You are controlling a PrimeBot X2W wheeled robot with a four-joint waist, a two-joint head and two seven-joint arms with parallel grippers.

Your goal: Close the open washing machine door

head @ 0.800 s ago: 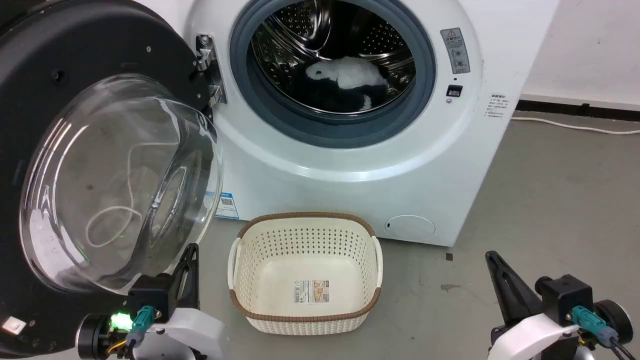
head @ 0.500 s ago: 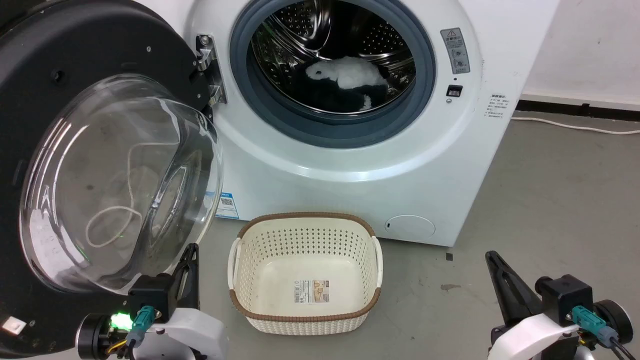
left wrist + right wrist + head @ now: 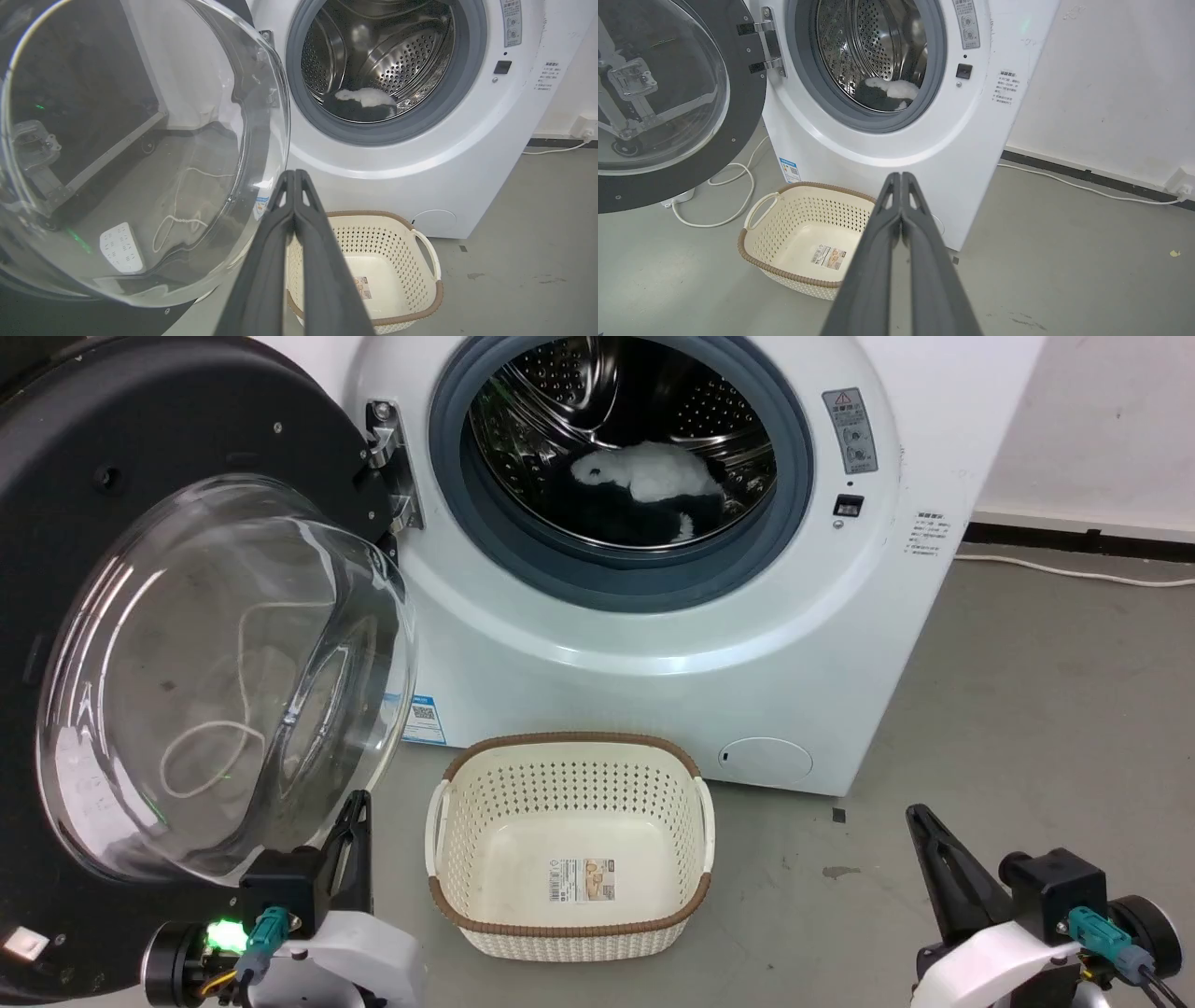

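The white washing machine [image 3: 653,691] [image 3: 420,177] [image 3: 896,154] stands ahead with its steel drum exposed; white and dark laundry lies inside. Its washing machine door [image 3: 140,448] [image 3: 140,149] [image 3: 747,93], a black disc with a bulging clear glass bowl, is swung wide open to the left on its hinge. My left gripper [image 3: 358,795] [image 3: 295,171] is shut and empty, low at the left, just beside the glass bowl's lower right edge. At the lower right, my right gripper [image 3: 913,810] [image 3: 901,174] is shut and empty, above the floor, apart from the machine.
A cream perforated basket [image 3: 448,859] [image 3: 434,261] [image 3: 756,224] with a brown rim sits empty on the grey floor right in front of the machine, between my grippers. A white cable [image 3: 733,177] loops on the floor under the door. A wall stands at the right.
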